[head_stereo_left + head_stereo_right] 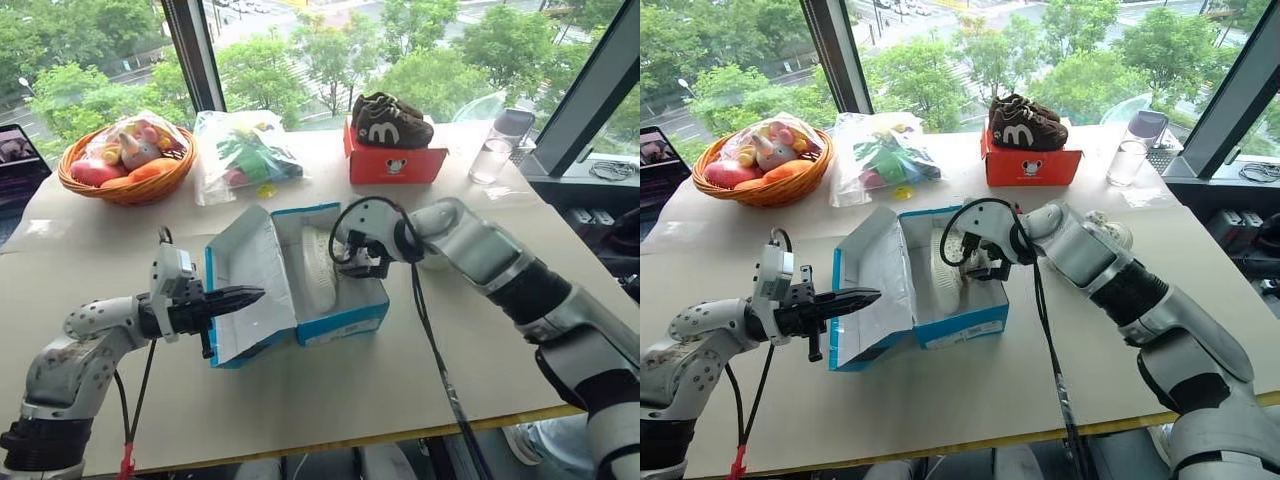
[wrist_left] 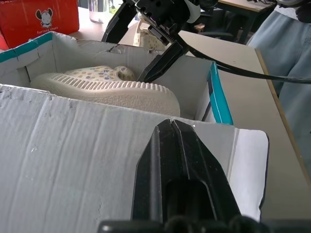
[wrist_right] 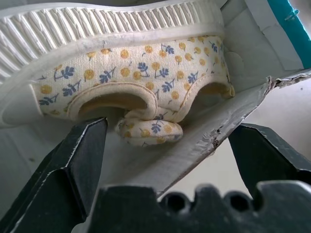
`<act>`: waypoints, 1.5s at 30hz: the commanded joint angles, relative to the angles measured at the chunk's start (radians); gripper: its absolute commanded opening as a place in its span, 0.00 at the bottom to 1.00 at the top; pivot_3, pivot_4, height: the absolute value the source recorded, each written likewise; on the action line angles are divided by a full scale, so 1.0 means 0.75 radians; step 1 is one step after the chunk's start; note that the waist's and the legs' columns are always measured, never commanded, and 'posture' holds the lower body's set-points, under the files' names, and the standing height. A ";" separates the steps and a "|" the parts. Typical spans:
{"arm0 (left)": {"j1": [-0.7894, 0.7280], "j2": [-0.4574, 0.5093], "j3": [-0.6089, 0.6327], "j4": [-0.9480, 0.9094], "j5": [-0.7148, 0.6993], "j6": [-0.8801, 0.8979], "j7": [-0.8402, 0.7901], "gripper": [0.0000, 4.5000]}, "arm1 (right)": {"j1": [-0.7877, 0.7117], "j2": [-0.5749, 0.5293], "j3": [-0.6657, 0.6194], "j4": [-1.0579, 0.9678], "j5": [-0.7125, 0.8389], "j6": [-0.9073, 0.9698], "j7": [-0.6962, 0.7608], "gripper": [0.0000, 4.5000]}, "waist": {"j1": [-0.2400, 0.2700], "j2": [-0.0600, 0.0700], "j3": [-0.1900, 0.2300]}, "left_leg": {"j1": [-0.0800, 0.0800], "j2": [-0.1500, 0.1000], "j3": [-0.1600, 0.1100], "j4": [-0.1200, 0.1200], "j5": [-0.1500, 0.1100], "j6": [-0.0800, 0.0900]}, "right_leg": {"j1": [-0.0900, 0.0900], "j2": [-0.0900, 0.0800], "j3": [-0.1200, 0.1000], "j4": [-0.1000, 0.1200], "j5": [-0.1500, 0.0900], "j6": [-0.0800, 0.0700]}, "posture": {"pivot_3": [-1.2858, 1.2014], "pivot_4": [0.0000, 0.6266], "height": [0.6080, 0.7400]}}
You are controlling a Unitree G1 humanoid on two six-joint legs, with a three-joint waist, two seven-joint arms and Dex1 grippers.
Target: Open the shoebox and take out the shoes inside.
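The bright-blue shoebox stands open in the middle of the table, its white-lined lid swung up to the left. One cream shoe with a small flower print and a ribbed white sole lies on its side inside. My left gripper is shut, its tips resting against the inside of the lid. My right gripper is open and dips into the box from the right. Its fingers straddle the torn edge of the box wall just short of the shoe. Another cream shoe seems to lie behind my right forearm.
At the back stand a red-orange box topped with dark brown shoes, a clear plastic bag, a wicker basket of toys and a clear cup. A window runs behind the table.
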State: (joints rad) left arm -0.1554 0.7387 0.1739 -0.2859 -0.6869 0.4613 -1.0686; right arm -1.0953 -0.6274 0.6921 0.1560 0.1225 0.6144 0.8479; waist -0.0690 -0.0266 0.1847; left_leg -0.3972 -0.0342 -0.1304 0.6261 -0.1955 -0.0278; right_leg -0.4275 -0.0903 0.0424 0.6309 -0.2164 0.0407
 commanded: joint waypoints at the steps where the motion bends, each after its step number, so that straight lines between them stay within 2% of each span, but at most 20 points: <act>1: -0.006 -0.001 0.015 -0.041 -0.007 -0.013 0.005 0.00 | -0.053 0.049 -0.093 -0.010 -0.080 -0.057 0.011 0.99 | -0.001 0.000 0.000 | 0.000 0.000 0.000 0.000 0.000 0.000 | 0.000 0.000 0.000 0.000 0.000 0.000 | 0.52 0.24 1.00; 12: -0.021 0.002 0.008 -0.029 -0.001 -0.015 -0.002 0.00 | -0.041 0.118 -0.209 -0.040 -0.209 -0.088 0.026 0.99 | 0.005 0.000 0.000 | 0.000 0.000 0.000 0.000 0.000 -0.001 | 0.000 0.000 0.000 0.001 0.001 -0.002 | 0.52 0.24 1.00; 16: -0.027 0.004 0.006 -0.024 0.003 -0.016 -0.005 0.00 | -0.023 0.118 -0.197 -0.108 -0.224 -0.101 0.099 0.99 | 0.002 0.000 0.000 | 0.000 0.000 0.000 0.000 0.000 -0.001 | 0.000 0.000 0.000 0.001 0.001 -0.002 | 0.52 0.24 1.00; 23: -0.031 -0.001 0.002 -0.021 0.006 -0.017 -0.006 0.00 | -0.010 0.110 -0.120 -0.074 -0.283 -0.180 0.271 0.99 | 0.002 0.000 0.000 | 0.000 0.000 0.000 0.001 0.000 -0.001 | 0.000 0.000 0.000 0.001 0.001 -0.002 | 0.52 0.24 1.00; 30: -0.016 -0.013 0.000 -0.039 0.006 -0.019 0.007 0.00 | -0.065 0.183 -0.069 0.239 -0.417 -0.377 0.324 0.99 | 0.001 0.000 0.000 | 0.002 0.000 0.000 0.001 0.000 -0.001 | 0.001 0.000 0.000 0.001 0.002 -0.002 | 0.52 0.24 1.00; 37: -0.002 -0.024 0.001 -0.057 0.009 -0.018 0.021 0.00 | -0.087 0.303 -0.133 0.446 -0.417 -0.367 0.332 0.99 | -0.002 0.000 0.000 | 0.009 0.000 0.000 0.000 0.000 -0.001 | 0.008 0.000 0.000 0.002 0.002 -0.003 | 0.52 0.24 1.00; 39: 0.000 -0.023 0.001 -0.060 0.009 -0.017 0.023 0.00 | -0.089 0.321 -0.156 0.470 -0.420 -0.367 0.333 0.88 | -0.003 0.000 0.000 | 0.011 0.000 0.000 0.000 0.000 -0.002 | 0.009 0.001 0.000 0.002 0.002 -0.003 | 0.52 0.24 1.00; 40: 0.000 -0.023 0.001 -0.061 0.009 -0.017 0.024 0.00 | -0.089 0.324 -0.163 0.473 -0.425 -0.369 0.335 0.86 | -0.002 0.000 0.000 | 0.011 0.001 0.000 0.000 0.000 -0.002 | 0.009 0.001 0.000 0.003 0.002 -0.003 | 0.52 0.24 1.00; 45: -0.002 -0.023 -0.006 -0.054 0.013 -0.019 0.022 0.00 | -0.083 0.335 -0.188 0.469 -0.441 -0.357 0.347 0.47 | -0.001 0.000 0.000 | 0.012 0.001 0.000 0.001 0.000 -0.003 | 0.007 0.001 0.001 0.009 0.002 -0.003 | 0.52 0.24 1.00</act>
State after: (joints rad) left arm -0.1527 0.7192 0.1676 -0.2981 -0.6760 0.4609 -1.0510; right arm -1.1518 -0.3800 0.5706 0.5061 -0.1988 0.3360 1.1055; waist -0.0697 -0.0268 0.1845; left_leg -0.3887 -0.0339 -0.1303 0.6265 -0.1952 -0.0298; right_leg -0.4227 -0.0894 0.0432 0.6383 -0.2148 0.0383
